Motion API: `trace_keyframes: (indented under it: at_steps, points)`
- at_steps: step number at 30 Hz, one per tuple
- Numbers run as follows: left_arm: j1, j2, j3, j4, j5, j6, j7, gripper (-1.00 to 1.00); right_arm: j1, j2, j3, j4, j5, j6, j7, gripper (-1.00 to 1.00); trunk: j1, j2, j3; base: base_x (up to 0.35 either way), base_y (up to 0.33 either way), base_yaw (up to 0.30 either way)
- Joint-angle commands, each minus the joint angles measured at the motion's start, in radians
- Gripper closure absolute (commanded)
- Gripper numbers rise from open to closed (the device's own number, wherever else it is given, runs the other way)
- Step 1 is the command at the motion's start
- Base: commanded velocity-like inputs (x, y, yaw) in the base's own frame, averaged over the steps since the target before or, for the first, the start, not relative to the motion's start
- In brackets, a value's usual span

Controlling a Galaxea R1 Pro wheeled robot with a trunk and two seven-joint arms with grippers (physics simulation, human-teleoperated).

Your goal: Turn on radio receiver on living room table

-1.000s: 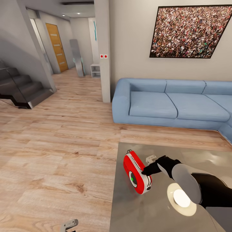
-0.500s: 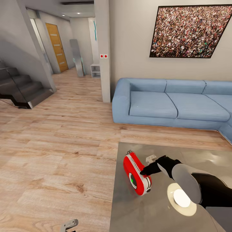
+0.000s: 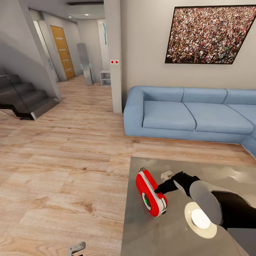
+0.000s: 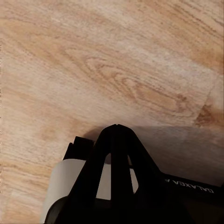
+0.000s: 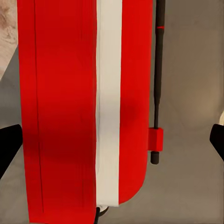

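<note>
I have the radio receiver (image 3: 150,193) standing on edge near the left far corner of the grey table (image 3: 220,177), tilted a little, its red body running away from me and its round dial face with the green light turned toward the floor side and slightly toward me. The thin wire handle sits on its far, upper end.

My right gripper (image 3: 160,189) is the arm that matters here: it reaches in from the right, and the dark fingers (image 3: 167,186) meet the radio's back side, touching or all but touching it about halfway along. In the right wrist view the radio (image 5: 79,107) runs lengthwise straight ahead, red with a white-grey band down its edge, and a black fingertip (image 5: 9,149) stands off at each side of the frame, so the fingers are spread wide with nothing clamped between them. The radio lies directly in front of them, long axis crossing the line between the two tips.

The left gripper (image 4: 116,133) hangs low over the wood plank floor (image 4: 112,60), well apart from the table, its fingers pinched together to a point and empty.

A flat white disc (image 3: 201,218) lies on the table just beside my right forearm. As I judge it, the switch is reached by pressing from where the right fingers are; the risk is tipping the radio toward the table's left edge.
</note>
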State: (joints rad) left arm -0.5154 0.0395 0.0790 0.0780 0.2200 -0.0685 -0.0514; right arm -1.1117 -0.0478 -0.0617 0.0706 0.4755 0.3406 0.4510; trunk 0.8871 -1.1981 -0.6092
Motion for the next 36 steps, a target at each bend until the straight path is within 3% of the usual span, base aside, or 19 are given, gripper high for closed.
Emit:
trace_keyframes:
  at_steps: [1, 7, 22, 32, 36]
  points:
    - [0.000, 0.002, 0.000, 0.000, -0.001, 0.000, 0.000, 1.00, 0.000, 0.000, 0.000, 0.000, 0.001, 0.001, 0.000, -1.00, 0.000, 0.000, 0.000, 0.000, 0.000, 0.000]
    - [0.000, 0.021, -0.011, 0.000, -0.002, 0.000, 0.000, 1.00, 0.001, 0.000, 0.000, 0.000, 0.001, 0.003, 0.000, -1.00, -0.015, 0.028, 0.013, 0.000, 0.000, 0.000]
    - [0.001, 0.023, -0.021, 0.000, -0.002, -0.001, 0.000, 1.00, 0.000, 0.000, 0.000, 0.000, 0.002, 0.003, -0.001, -1.00, -0.073, 0.133, 0.060, -0.008, -0.001, 0.000]
    - [0.001, 0.023, -0.021, 0.000, -0.002, -0.001, 0.000, 1.00, 0.000, 0.000, -0.001, 0.000, 0.003, 0.003, -0.003, -1.00, -0.111, 0.203, 0.091, -0.243, -0.152, 0.000]
    - [0.001, 0.023, -0.021, 0.000, -0.002, -0.001, 0.000, 1.00, 0.000, -0.002, 0.000, 0.000, 0.004, 0.002, -0.035, -1.00, -0.127, 0.231, 0.103, -0.271, -0.178, 0.000]
